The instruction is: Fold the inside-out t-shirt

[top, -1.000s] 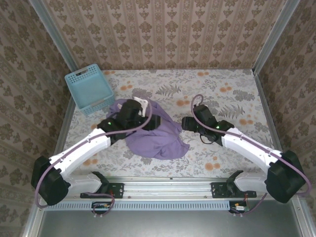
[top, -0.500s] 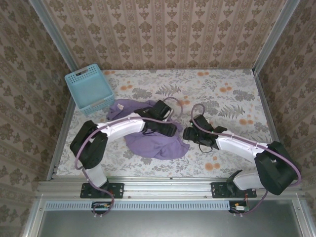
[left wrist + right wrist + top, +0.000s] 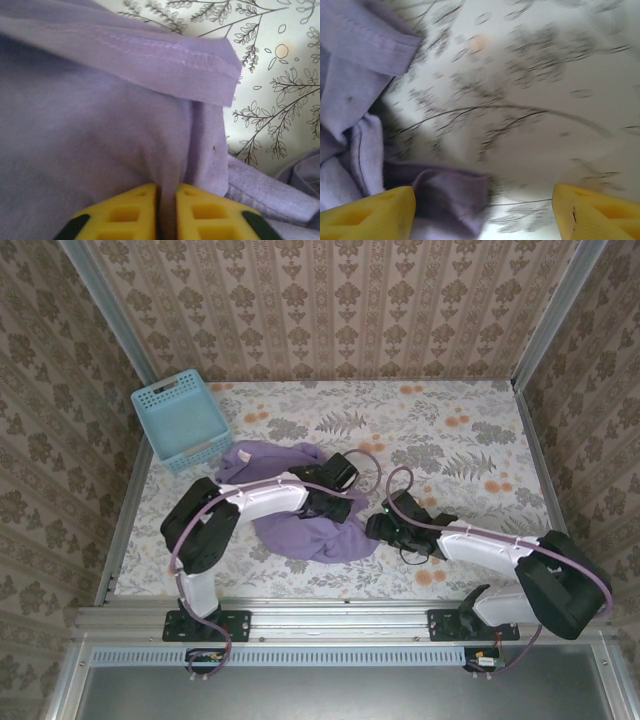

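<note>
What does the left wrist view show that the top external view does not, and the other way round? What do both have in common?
Left wrist view: the yellow left fingers closed on a pinched fold of the t-shirt, and the stitching along its hem.
Top external view: the whole crumpled t-shirt, the left arm lying over it, the right arm reaching its right edge, and the light-blue basket at the far left.
Both: the purple cloth on the flowered table cover.
</note>
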You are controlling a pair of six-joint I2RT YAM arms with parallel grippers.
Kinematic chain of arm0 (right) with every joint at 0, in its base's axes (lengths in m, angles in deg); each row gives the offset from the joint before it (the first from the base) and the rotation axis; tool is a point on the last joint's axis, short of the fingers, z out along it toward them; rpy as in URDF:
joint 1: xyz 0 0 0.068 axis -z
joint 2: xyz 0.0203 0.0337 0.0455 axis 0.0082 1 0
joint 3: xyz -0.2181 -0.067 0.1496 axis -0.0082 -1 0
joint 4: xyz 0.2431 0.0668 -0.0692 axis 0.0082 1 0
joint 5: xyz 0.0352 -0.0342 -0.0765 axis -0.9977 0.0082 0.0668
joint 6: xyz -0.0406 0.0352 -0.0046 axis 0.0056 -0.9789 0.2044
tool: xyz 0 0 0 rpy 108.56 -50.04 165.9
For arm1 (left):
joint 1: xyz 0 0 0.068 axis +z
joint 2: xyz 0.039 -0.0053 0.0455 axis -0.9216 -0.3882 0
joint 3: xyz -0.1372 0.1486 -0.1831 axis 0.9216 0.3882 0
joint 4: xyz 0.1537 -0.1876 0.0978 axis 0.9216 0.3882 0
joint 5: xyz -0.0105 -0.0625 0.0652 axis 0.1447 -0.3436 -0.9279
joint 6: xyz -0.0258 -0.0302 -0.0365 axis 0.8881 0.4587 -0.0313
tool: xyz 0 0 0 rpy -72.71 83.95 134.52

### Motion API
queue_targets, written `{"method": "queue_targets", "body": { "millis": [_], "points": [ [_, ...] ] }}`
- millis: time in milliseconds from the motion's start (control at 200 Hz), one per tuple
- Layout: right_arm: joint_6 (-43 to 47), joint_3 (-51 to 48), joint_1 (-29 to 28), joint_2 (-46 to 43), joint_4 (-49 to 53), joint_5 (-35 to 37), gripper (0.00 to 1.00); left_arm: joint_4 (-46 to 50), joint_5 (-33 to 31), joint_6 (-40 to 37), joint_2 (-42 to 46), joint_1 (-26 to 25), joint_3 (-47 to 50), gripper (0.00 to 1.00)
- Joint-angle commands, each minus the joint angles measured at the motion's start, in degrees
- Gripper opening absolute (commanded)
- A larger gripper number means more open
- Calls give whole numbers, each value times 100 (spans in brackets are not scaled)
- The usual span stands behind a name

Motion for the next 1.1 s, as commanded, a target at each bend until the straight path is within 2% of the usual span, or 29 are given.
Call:
{"method": "queue_targets", "body": {
  "millis": [0, 160, 320, 440, 545, 665, 790, 870, 1005, 1095],
  "points": [
    [-208, 7, -126, 261, -674, -470, 71, -284, -14, 201, 700, 99, 314, 9],
    [-112, 199, -306, 530, -935, -554, 71, -606, 62, 338, 1401, 139, 772, 1],
    [-82, 404, -487, 745, -1033, -560, 68, -858, 278, 467, 1808, 266, 1105, 0],
    [-118, 250, -528, 447, -1017, -172, 67, -902, 272, 533, 2001, 311, 1244, 0],
    [32, 102, -533, -207, -1015, 106, 67, -951, 292, 556, 2110, 352, 1361, 0],
    [296, -8, -537, -487, -1405, -196, 68, -998, 341, 567, 2145, 382, 1435, 0],
    [509, 169, -540, -138, -1725, -713, 68, -1107, 466, 585, 2145, 380, 1475, 0],
    [576, 275, -540, 97, -1797, -737, 67, -1159, 580, 592, 2145, 385, 1494, 0],
    [875, 460, -534, 366, -1923, -774, 60, -1210, 719, 634, 2204, 384, 1540, 0],
    [1088, 527, -539, 558, -2125, -1022, 42, -1195, 784, 654, 2226, 390, 1553, 0]
  ]
}}
